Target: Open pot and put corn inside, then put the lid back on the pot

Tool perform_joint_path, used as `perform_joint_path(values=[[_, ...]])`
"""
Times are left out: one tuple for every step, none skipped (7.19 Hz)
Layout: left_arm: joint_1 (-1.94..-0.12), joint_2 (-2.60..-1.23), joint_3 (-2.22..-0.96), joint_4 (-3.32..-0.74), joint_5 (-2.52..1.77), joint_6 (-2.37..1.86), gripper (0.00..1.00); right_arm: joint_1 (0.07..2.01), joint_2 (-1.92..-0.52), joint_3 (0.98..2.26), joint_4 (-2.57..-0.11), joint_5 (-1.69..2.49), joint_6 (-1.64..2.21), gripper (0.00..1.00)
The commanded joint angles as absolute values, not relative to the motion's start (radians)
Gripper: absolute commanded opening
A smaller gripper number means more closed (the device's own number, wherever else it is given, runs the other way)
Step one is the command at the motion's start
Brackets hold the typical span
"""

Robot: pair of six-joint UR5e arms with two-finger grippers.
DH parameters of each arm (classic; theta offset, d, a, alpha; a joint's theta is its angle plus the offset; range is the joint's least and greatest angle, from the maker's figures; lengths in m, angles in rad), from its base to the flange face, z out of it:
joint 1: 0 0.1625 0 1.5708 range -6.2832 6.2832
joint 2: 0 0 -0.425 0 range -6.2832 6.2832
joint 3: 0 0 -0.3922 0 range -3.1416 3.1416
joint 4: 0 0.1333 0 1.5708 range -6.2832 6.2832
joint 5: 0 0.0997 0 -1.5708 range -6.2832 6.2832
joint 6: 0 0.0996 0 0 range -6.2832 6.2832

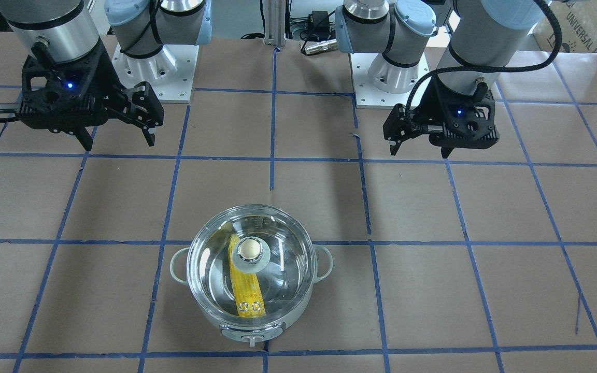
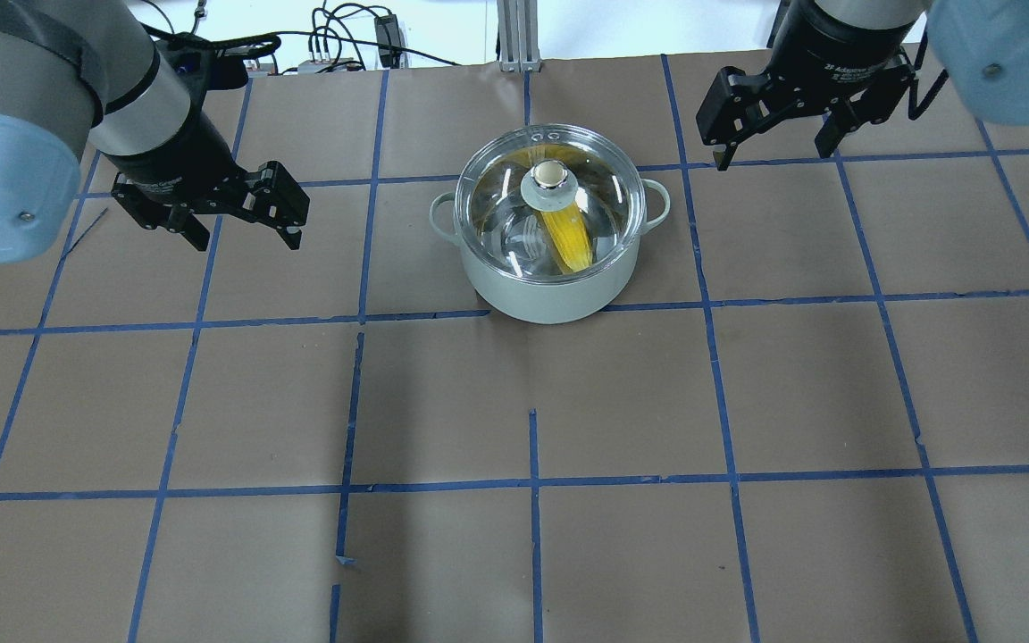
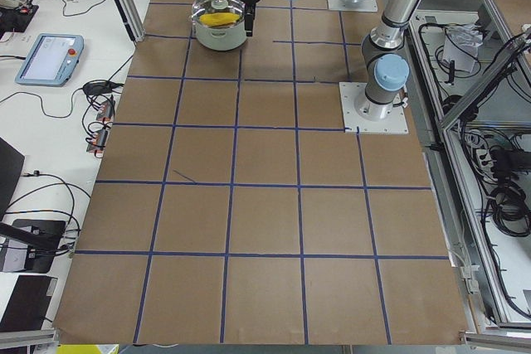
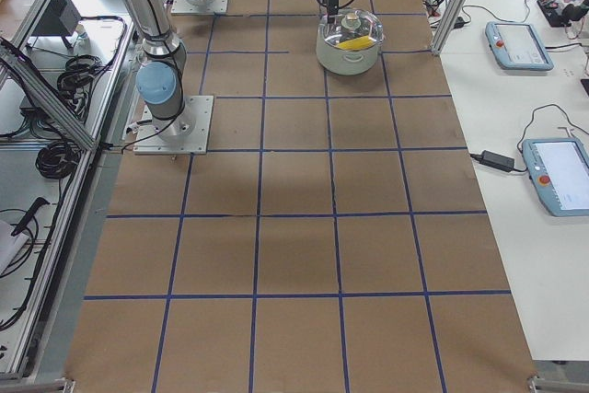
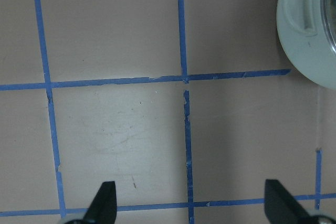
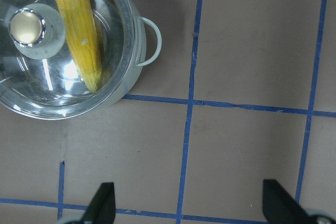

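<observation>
The pot [image 2: 550,295] stands on the table between the two arms, its knob panel [image 1: 252,331] turned away from the robot. The glass lid [image 2: 551,183] sits on the pot, knob up. The yellow corn [image 2: 570,243] lies inside and shows through the glass. My left gripper [image 2: 245,241] hovers open and empty, well left of the pot. My right gripper [image 2: 772,158] hovers open and empty to the pot's right. The right wrist view shows the lid [image 6: 29,27], the corn [image 6: 79,30] and a pot handle [image 6: 151,40]. The left wrist view shows only the pot's edge [image 5: 307,35].
The table is brown paper with a blue tape grid [image 2: 532,482]. The two arm bases [image 1: 153,67] stand at the robot's side. Tablets and cables [image 4: 557,172] lie on the side benches beyond the table edge.
</observation>
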State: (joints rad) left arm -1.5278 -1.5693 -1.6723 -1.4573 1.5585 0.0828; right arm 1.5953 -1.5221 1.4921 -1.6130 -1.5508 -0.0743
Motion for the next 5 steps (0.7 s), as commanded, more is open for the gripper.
perform_joint_path(values=[[-1.528,-1.569,-1.674,-1.457,1.559,0.083,1.00,1.595,-1.522,1.493,-1.609,-1.561,-0.074,1.00],[-1.526,-1.569,-1.674,-1.457,1.559,0.083,1.00,1.595,-1.520,1.494,-1.589,-1.560,-0.074,1.00],[-1.525,-1.569,-1.674,-1.457,1.559,0.083,1.00,1.594,-1.514,1.483,-1.541,-1.557,-0.072,1.00],[-1.525,-1.569,-1.672,-1.457,1.559,0.083,1.00,1.594,-1.516,1.483,-1.537,-1.559,-0.071,1.00],[-1.525,-1.569,-1.672,-1.456,1.559,0.083,1.00,1.594,-1.516,1.483,-1.536,-1.559,-0.068,1.00]])
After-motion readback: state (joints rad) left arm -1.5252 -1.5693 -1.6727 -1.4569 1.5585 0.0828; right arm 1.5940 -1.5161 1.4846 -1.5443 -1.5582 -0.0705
